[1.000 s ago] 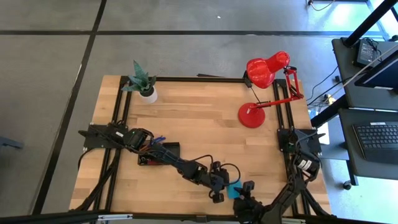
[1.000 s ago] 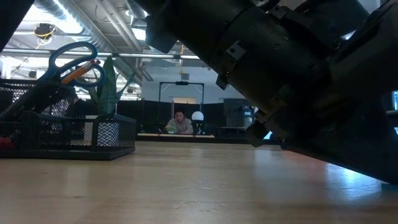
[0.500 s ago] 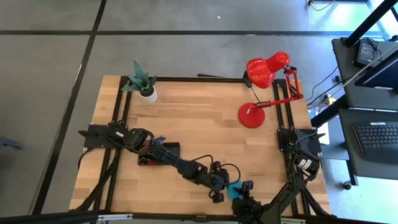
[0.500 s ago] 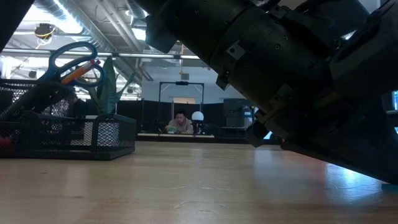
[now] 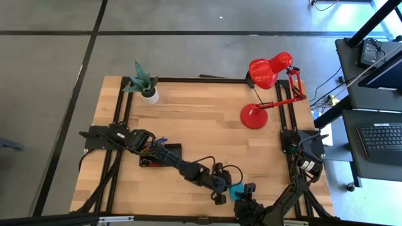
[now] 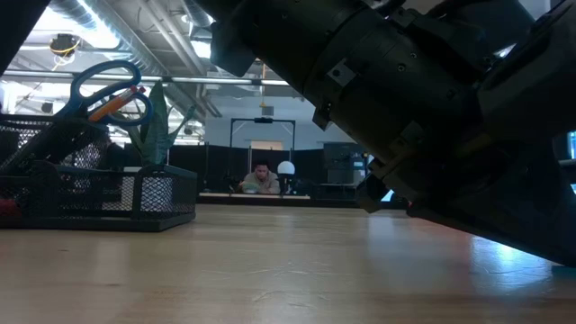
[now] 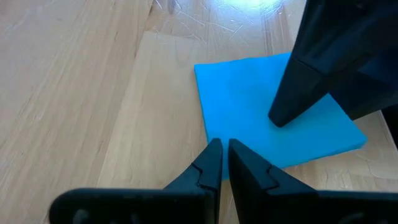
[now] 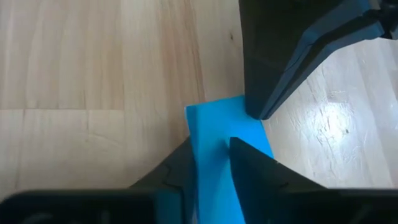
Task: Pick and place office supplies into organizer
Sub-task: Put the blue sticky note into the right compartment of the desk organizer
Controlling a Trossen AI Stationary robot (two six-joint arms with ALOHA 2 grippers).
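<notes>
Two arms meet over a blue sticky-note pad [image 5: 236, 192] lying flat near the counter's [image 5: 207, 113] six-o'clock edge. The right gripper [image 8: 208, 152] straddles one edge of the pad, its jaws set either side of the blue edge and narrowed onto it, though a firm hold is not yet certain. The left gripper [image 7: 222, 163], jaws closed together and holding nothing, rests its tips at the pad's opposite edge, apparently bracing it. To do this well, the right jaws likely need to bite squarely on the pad's thickness before any lift, while the left tips keep it from sliding; lifting too soon could fan the sheets or let the pad slip.

The black mesh organizer [image 6: 99, 193] stands at about nine o'clock from the pad, partly under the left arm. Blue-handled scissors [image 6: 108, 85] and an orange pencil [image 6: 115, 104] stand upright in it; a small red piece [image 6: 5, 205] shows low behind the mesh. Which compartments hold them cannot be told.
</notes>
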